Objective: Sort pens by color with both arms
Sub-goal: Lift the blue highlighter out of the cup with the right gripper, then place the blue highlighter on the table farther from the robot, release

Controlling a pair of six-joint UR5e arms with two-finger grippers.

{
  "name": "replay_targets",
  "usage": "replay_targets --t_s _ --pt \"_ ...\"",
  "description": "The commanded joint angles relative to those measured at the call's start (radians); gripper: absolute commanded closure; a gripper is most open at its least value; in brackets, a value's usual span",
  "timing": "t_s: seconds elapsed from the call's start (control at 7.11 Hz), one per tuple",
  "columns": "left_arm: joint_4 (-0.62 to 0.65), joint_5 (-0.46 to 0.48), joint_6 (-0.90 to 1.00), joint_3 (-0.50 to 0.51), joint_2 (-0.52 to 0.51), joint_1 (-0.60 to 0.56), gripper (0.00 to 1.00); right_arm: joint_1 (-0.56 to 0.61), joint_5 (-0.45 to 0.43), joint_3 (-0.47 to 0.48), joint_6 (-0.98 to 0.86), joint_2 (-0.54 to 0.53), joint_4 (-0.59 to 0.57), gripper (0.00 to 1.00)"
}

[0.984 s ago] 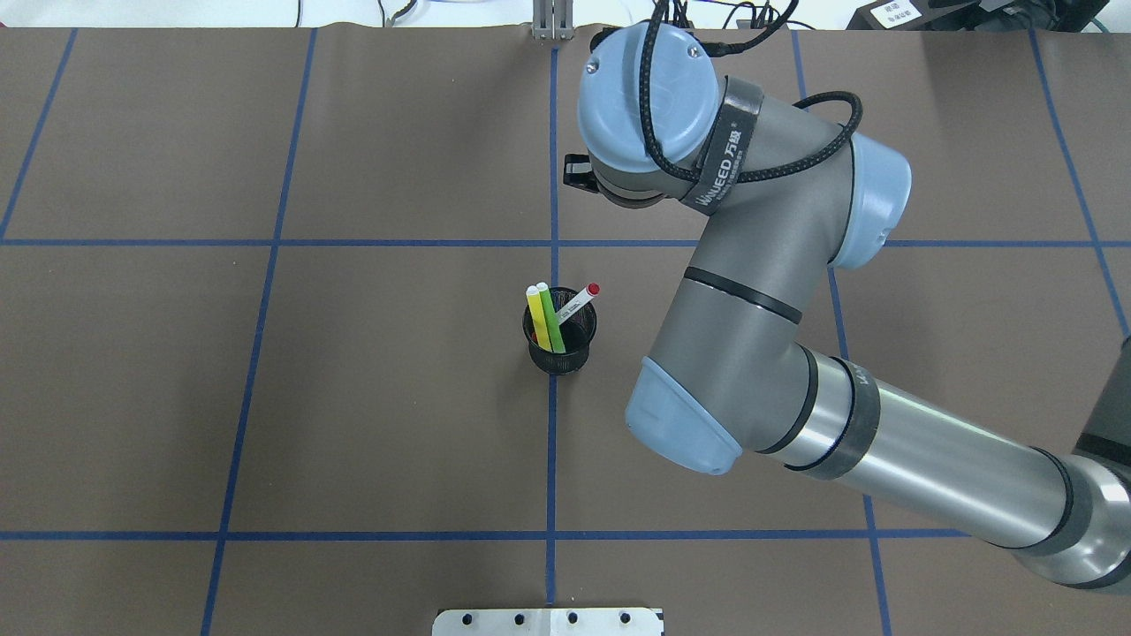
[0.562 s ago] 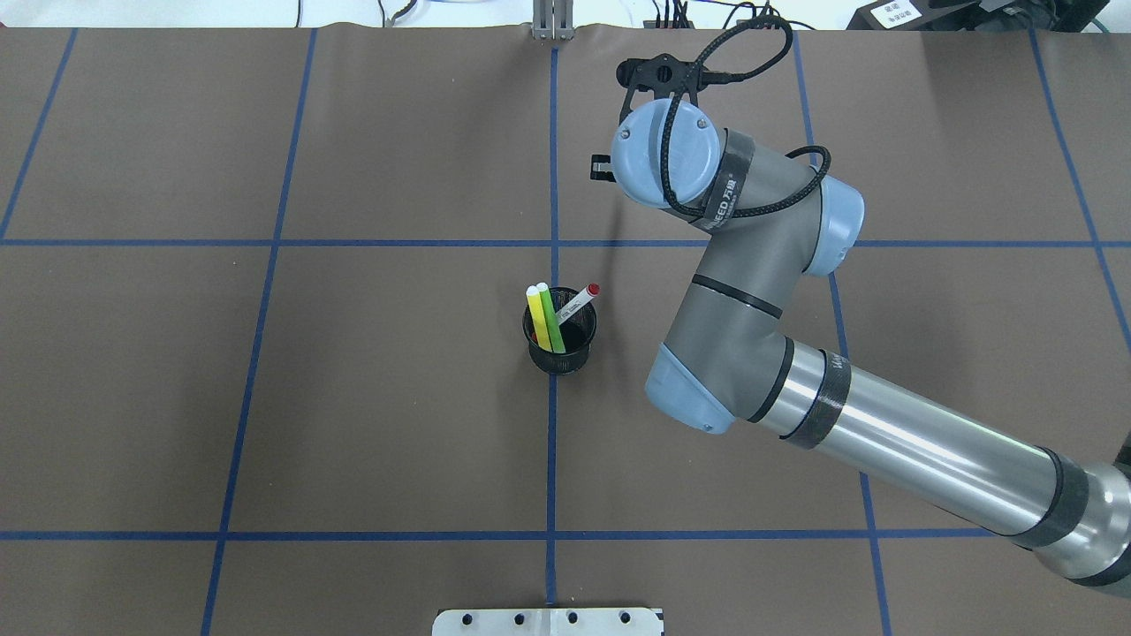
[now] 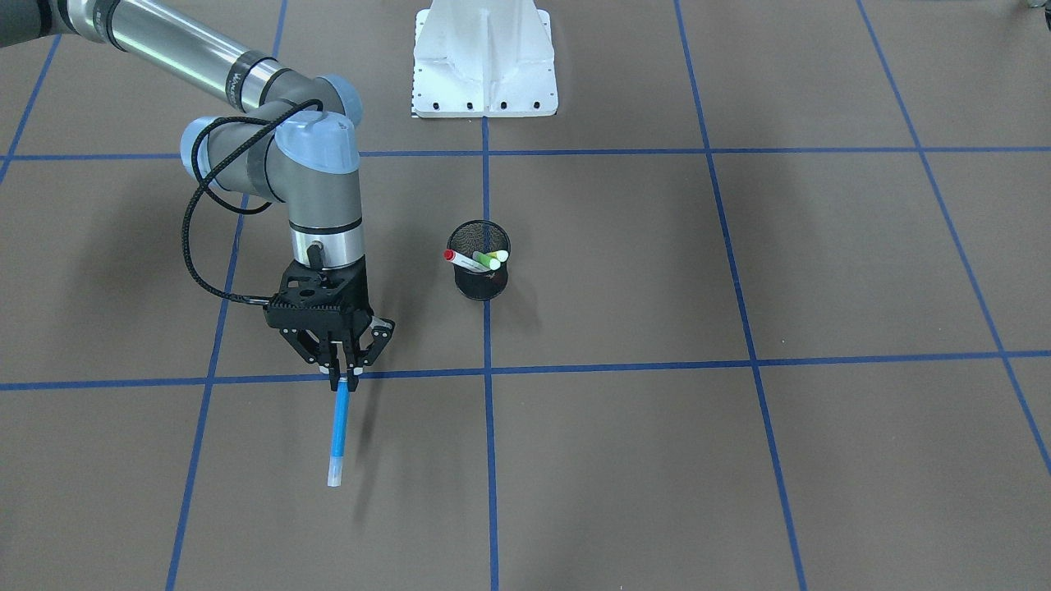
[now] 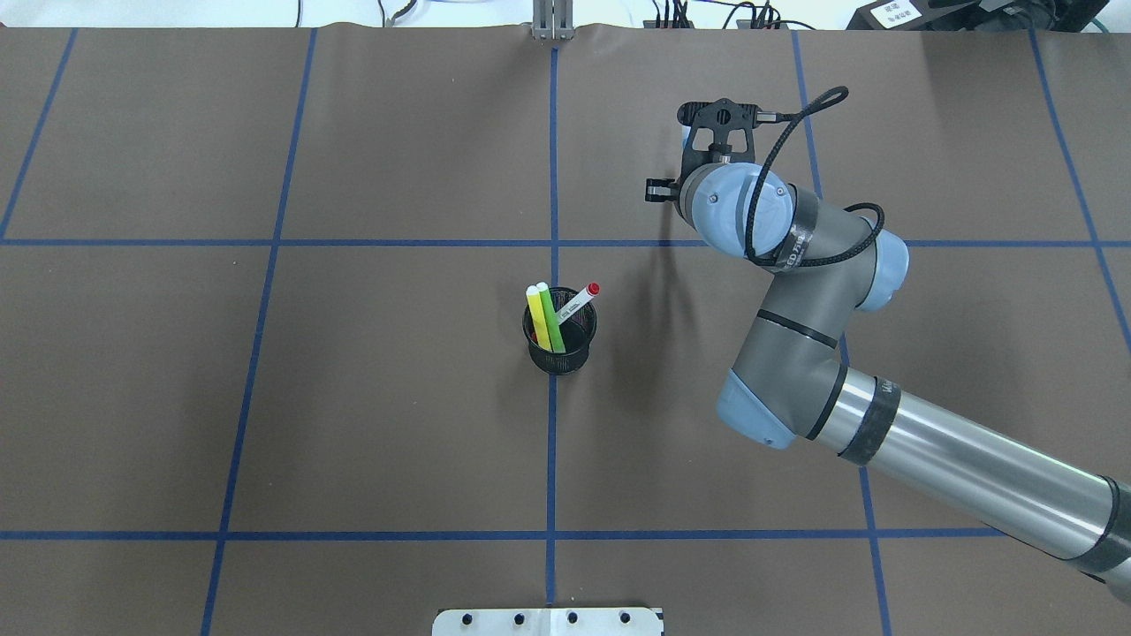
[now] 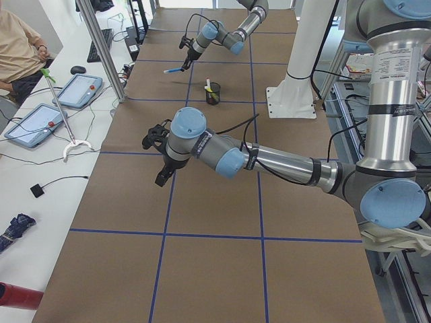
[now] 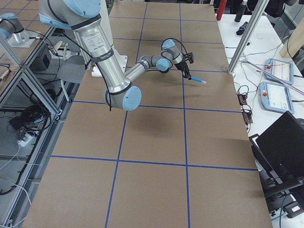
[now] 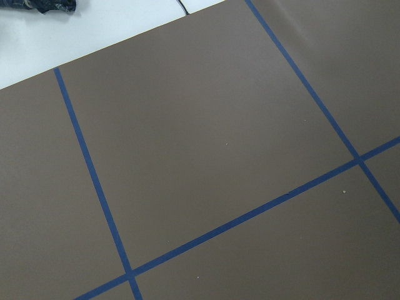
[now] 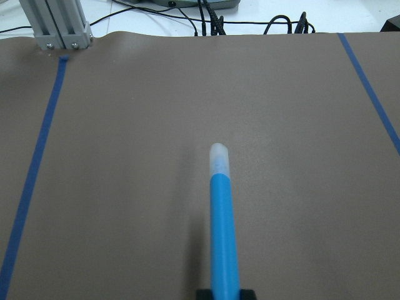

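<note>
My right gripper (image 3: pixel 343 379) is shut on the blue pen (image 3: pixel 337 435), which juts out from the fingertips over the brown mat. The right wrist view shows the pen (image 8: pixel 224 237) pointing away from the gripper (image 8: pixel 225 292). In the overhead view the wrist hides the gripper and pen. The black mesh cup (image 4: pixel 559 340) stands at the mat's centre, left of the right arm. It holds the yellow pen (image 4: pixel 536 316), green pen (image 4: pixel 551 320) and red-capped white pen (image 4: pixel 576 303). My left gripper (image 5: pixel 163 176) shows only in the exterior left view, and it is open and empty.
The white pedestal base (image 3: pixel 484 57) stands at the robot's edge of the mat. Blue tape lines (image 4: pixel 552 177) divide the mat into squares. An aluminium post (image 4: pixel 552 22) stands at the far edge. A seated person (image 5: pixel 20 47) and tablets are beside the table.
My right arm's wrist has swung to the right and nearer the robot in the overhead view, and looks lower. The cup and its three pens have not moved.
</note>
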Motion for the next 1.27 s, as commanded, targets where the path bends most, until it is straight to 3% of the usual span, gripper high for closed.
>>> replay_targets --t_s 0.0,0.14,0.42,0.84,0.98,1.12 --pt "0.000 0.000 0.000 0.001 -0.003 0.000 0.00 -0.039 -0.150 -0.088 0.007 -0.015 0.154 1.00" --pt "0.000 0.002 0.000 0.004 -0.005 0.000 0.00 -0.042 -0.152 -0.137 0.001 -0.018 0.228 1.00" --pt "0.000 0.002 0.000 0.004 -0.005 0.005 0.00 -0.045 -0.152 -0.147 -0.002 -0.021 0.238 0.96" --pt "0.000 0.002 -0.002 0.004 -0.008 0.005 0.00 -0.046 -0.149 -0.145 0.009 -0.015 0.239 0.12" --pt "0.000 0.002 -0.002 0.004 -0.009 0.005 0.00 -0.042 -0.143 -0.142 0.010 -0.006 0.239 0.02" --pt "0.000 0.002 -0.002 0.002 -0.011 0.005 0.00 -0.014 -0.084 -0.136 0.012 0.013 0.238 0.01"
